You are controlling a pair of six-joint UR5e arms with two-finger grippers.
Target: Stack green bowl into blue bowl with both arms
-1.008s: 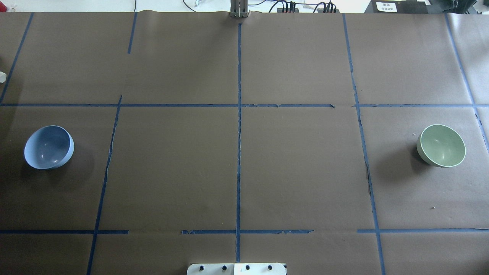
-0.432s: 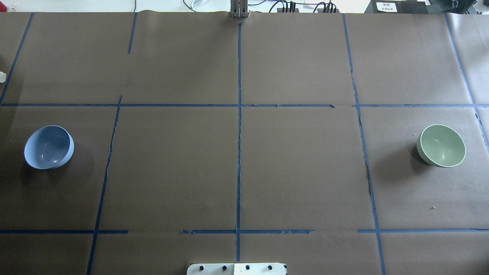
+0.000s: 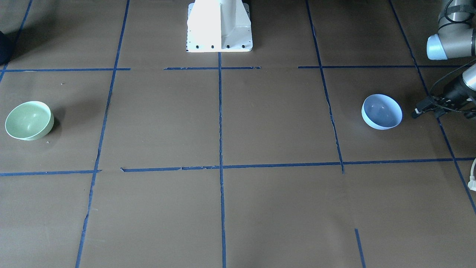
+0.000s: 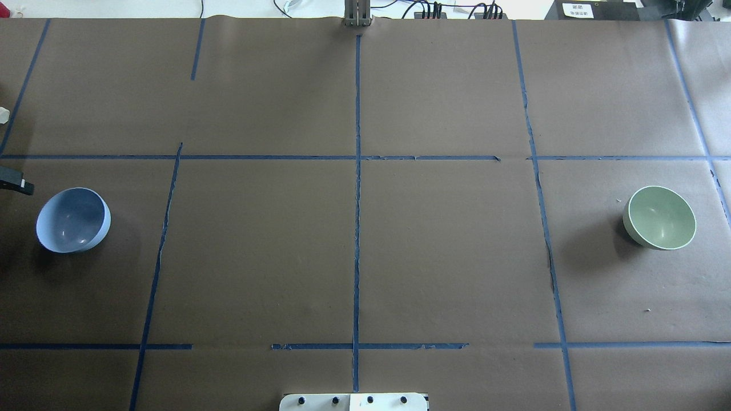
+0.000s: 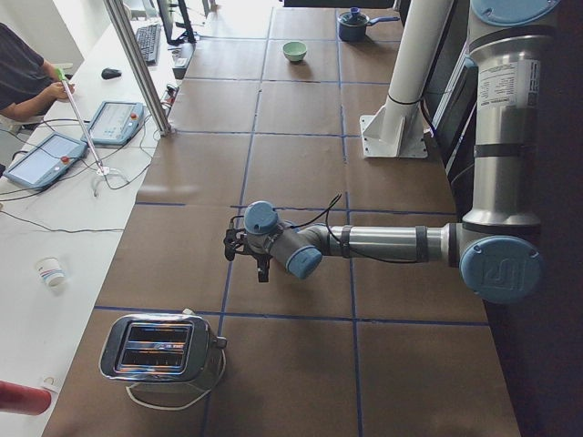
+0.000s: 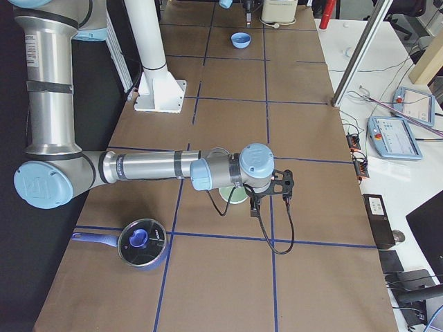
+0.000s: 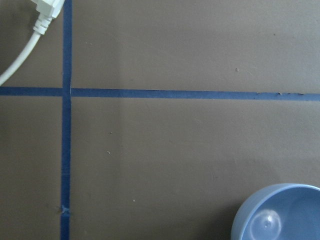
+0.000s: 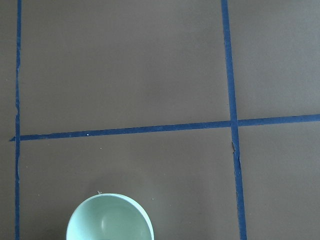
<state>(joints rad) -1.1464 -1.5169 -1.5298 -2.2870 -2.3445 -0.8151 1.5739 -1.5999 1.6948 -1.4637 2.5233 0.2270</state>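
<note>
The blue bowl (image 4: 73, 220) stands upright at the table's left, and it also shows in the front view (image 3: 382, 111) and the left wrist view (image 7: 277, 212). The green bowl (image 4: 659, 217) stands upright at the far right, and it also shows in the front view (image 3: 29, 120) and the right wrist view (image 8: 110, 217). My left gripper (image 3: 442, 109) hangs just outside the blue bowl with its jaws spread and empty. One fingertip (image 4: 20, 186) shows in the overhead view. My right gripper (image 6: 285, 187) hovers beside the green bowl (image 6: 234, 197); it is open and empty.
A toaster (image 5: 164, 350) stands beyond the left gripper, and its white plug (image 3: 472, 178) lies on the table. A lidded pot (image 6: 142, 242) sits near the right arm. The white pedestal (image 3: 219, 26) stands at the robot's side. Blue tape lines cross the brown table.
The left gripper's fingertip has come into the overhead view at the left edge, beside the blue bowl. Both bowls have stayed in place.
</note>
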